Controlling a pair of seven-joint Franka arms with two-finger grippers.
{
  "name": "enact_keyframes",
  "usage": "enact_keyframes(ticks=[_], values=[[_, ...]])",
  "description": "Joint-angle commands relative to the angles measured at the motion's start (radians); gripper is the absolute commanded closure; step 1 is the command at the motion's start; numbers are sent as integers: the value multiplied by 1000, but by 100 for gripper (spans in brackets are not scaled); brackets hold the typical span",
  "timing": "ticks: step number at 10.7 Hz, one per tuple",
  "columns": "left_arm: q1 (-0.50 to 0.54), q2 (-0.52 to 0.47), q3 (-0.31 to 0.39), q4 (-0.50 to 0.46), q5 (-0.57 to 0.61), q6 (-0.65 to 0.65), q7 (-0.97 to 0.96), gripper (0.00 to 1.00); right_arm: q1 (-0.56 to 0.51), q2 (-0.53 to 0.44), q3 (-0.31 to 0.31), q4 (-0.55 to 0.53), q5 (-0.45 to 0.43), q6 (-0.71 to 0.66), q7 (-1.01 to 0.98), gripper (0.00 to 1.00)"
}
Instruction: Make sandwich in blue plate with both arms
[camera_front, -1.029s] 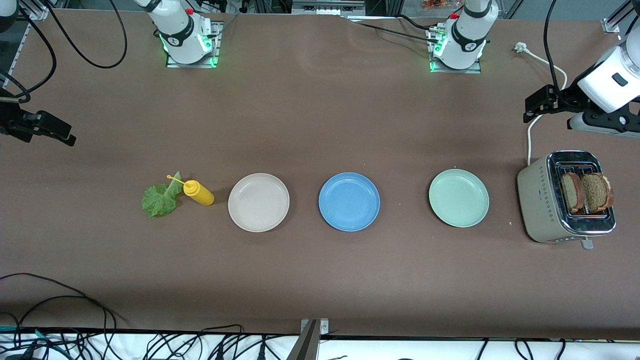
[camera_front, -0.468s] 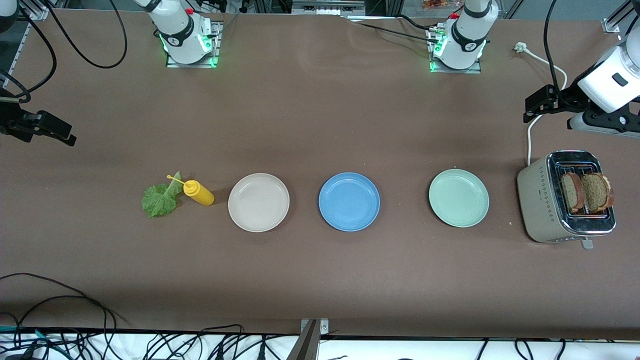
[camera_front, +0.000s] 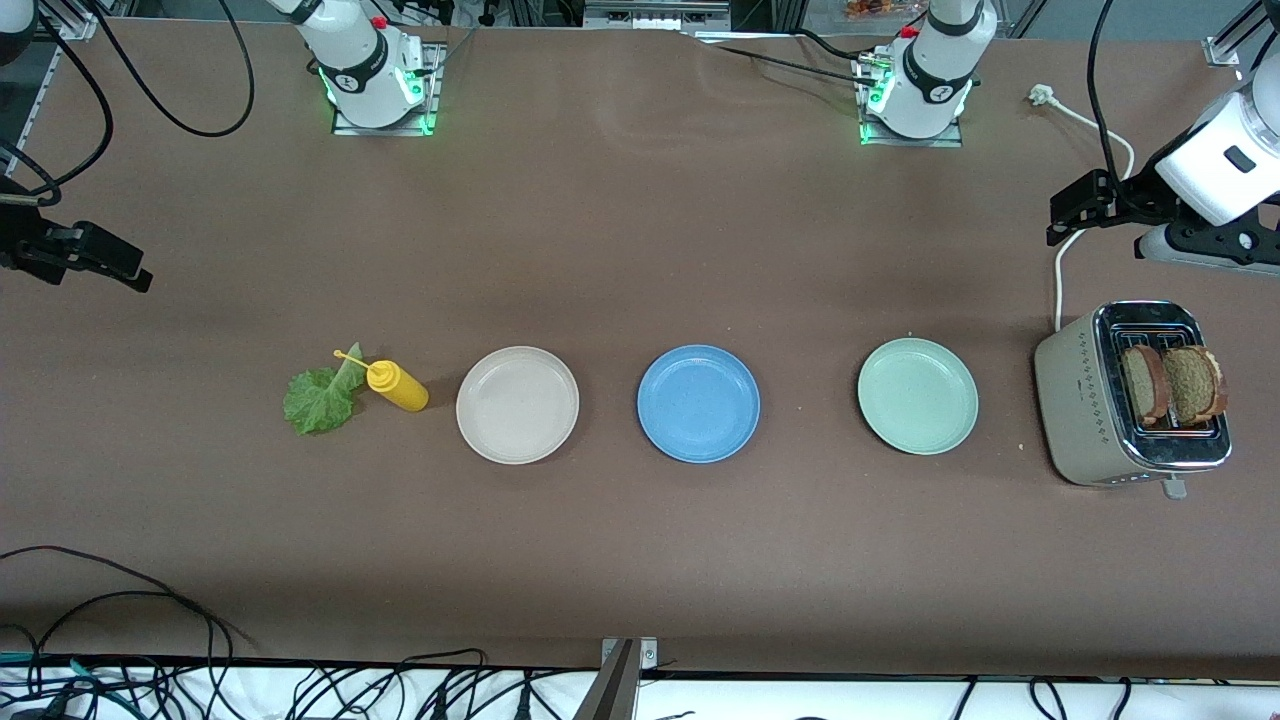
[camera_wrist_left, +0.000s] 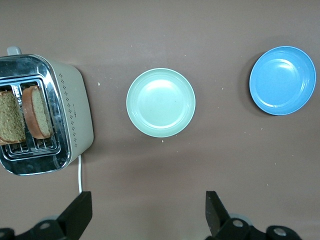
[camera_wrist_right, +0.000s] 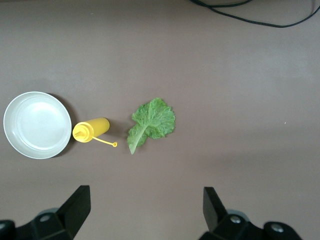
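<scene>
The blue plate (camera_front: 698, 403) lies empty in the middle of the table; it also shows in the left wrist view (camera_wrist_left: 283, 80). Two brown bread slices (camera_front: 1145, 383) (camera_front: 1192, 384) stand in the toaster (camera_front: 1085, 405) at the left arm's end. A green lettuce leaf (camera_front: 320, 399) lies at the right arm's end and shows in the right wrist view (camera_wrist_right: 151, 122). My left gripper (camera_wrist_left: 148, 210) (camera_front: 1075, 208) is open and empty, high over the table beside the toaster. My right gripper (camera_wrist_right: 145, 205) is open and empty, high over the table's end near the lettuce (camera_front: 100, 262).
A beige-white plate (camera_front: 517, 404) and a pale mint-green plate (camera_front: 917, 396) flank the blue plate. A yellow squeeze bottle (camera_front: 397, 386) stands upright between the lettuce and the beige plate. The toaster's white cable (camera_front: 1057, 290) runs under the left gripper.
</scene>
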Motion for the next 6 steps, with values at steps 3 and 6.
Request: enact_keyframes(ticks=[3, 6], values=[[3, 13, -2, 28, 29, -13, 16, 0, 1, -5, -9, 12, -6, -19, -2, 0], [3, 13, 0, 28, 29, -14, 16, 0, -1, -6, -10, 15, -8, -19, -2, 0]])
